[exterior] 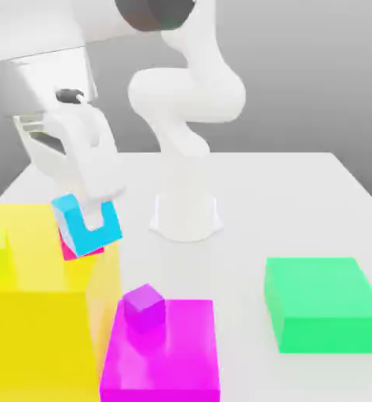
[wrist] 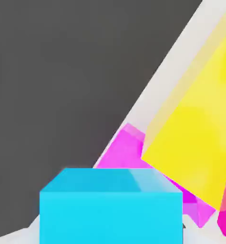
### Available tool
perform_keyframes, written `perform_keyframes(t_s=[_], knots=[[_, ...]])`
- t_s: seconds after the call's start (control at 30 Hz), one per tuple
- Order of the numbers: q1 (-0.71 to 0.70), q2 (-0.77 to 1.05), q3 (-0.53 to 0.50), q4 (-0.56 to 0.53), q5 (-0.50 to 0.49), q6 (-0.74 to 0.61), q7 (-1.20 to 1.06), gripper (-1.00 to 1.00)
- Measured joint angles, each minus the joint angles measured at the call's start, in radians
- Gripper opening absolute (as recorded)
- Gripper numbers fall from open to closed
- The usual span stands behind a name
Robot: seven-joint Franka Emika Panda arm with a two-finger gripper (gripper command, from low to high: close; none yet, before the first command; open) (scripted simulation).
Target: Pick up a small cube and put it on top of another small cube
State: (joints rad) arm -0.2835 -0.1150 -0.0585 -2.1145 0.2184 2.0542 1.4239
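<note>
Hand clamped on cyan cube, tilted, clear of crimson cube on yellow block. Risk: releasing tilted or off-centre, cube slides off, tumbles to counter.

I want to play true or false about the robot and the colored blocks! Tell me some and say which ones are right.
1. The gripper holds the cyan cube. True.
2. The small purple cube sits on the green block. False: it sits on the large magenta block.
3. The cyan cube is right above the crimson cube. False: it is off to the side.
4. The green block has a small cube on it. False: its top is bare.
</note>
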Motion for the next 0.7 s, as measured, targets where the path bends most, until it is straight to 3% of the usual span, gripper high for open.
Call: perform_keyframes(t_s=[0.33, 0.47, 0.5, 0.7], knots=[[-0.089, 0.032, -0.041, 0.062, -0.192, -0.070, 0.024, -1.00], [-0.090, 0.089, -0.042, -0.030, -0.214, 0.066, 0.016, -1.00], [-0.089, 0.097, -0.043, -0.044, -0.214, 0.088, 0.015, 1.00], [-0.088, 0.101, -0.044, -0.051, -0.217, 0.098, 0.016, 1.00]])
